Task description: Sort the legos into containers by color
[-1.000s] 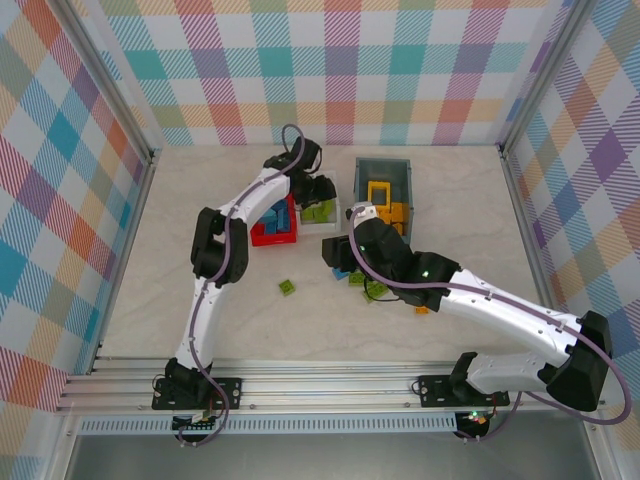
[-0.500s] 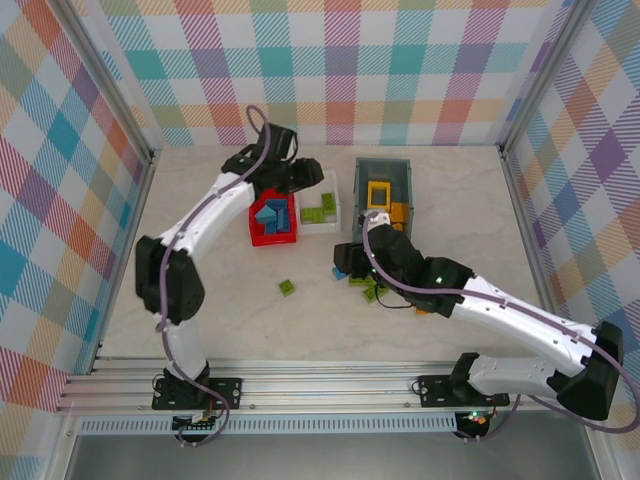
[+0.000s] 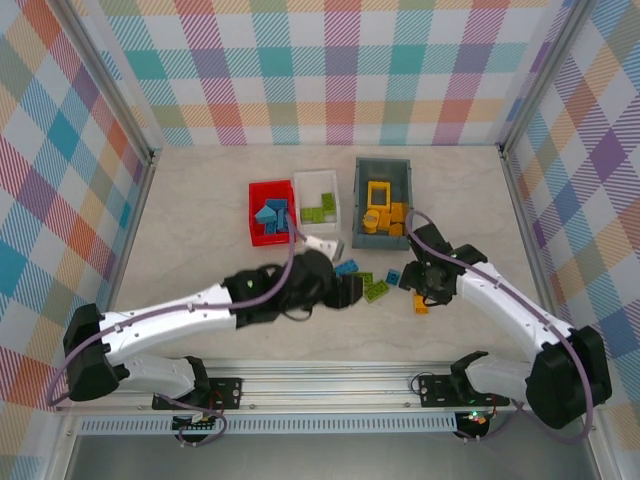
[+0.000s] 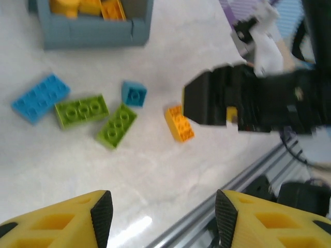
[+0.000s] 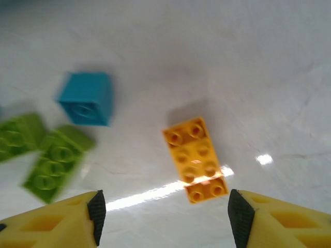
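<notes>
Three bins part-filled by colour, six bricks loose on the counter.

In a row at the far side: red bin with blue bricks, white bin with lime green bricks, dark grey bin with a yellow square frame and orange bricks. Flat and studs-up just in front of the grey bin: long blue brick, two green bricks close together, small blue brick, orange brick a little apart to the right. A third green brick lies off to the left, hidden under the left arm.
</notes>
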Tool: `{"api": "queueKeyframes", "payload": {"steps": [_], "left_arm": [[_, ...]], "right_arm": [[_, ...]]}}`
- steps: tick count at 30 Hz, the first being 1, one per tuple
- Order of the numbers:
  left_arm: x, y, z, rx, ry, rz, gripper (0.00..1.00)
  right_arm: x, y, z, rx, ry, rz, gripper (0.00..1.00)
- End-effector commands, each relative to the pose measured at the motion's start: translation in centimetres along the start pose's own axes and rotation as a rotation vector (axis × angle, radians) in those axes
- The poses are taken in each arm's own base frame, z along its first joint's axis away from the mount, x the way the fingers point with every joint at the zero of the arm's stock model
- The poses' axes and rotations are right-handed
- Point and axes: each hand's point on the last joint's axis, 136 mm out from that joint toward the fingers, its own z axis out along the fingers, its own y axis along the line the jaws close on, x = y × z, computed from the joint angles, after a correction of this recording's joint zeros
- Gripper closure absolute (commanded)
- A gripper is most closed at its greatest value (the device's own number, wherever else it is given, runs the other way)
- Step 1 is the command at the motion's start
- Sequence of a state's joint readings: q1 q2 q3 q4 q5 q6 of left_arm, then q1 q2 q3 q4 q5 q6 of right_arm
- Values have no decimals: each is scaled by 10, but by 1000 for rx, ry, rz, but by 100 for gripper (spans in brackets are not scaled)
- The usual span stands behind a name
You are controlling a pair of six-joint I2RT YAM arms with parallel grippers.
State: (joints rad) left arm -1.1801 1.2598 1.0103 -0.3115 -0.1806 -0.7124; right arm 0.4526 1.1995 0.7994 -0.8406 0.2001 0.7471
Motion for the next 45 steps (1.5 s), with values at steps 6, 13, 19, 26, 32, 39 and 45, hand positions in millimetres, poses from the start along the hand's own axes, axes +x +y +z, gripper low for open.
{"api": "queueKeyframes", "payload": {"steps": [6,13,19,26,32,39,45], "left_arm": [[23,-27,-11,14,-168,-23,42],[19,-28,-17,9,-182,-17,42],[10,-28,-26,-1,-204,-13,42],[-15,-15,-55,-119,-257,17,43],[-51,-17,-67,-153,-251,31,43],[-82,-16,-65,-158,-270,18,43],[-79,-17,-55,-153,-250,8,44]], "right_arm": [[15,-8,40,35,147,-67,30],[12,-17,60,78,179,-72,41],[13,-13,62,56,181,-62,61],[-8,16,9,-24,10,-151,72],[-66,70,-59,-178,-153,-193,72],[-145,128,-52,-191,-195,-202,73],[-194,159,-13,-250,-146,-182,73]]}}
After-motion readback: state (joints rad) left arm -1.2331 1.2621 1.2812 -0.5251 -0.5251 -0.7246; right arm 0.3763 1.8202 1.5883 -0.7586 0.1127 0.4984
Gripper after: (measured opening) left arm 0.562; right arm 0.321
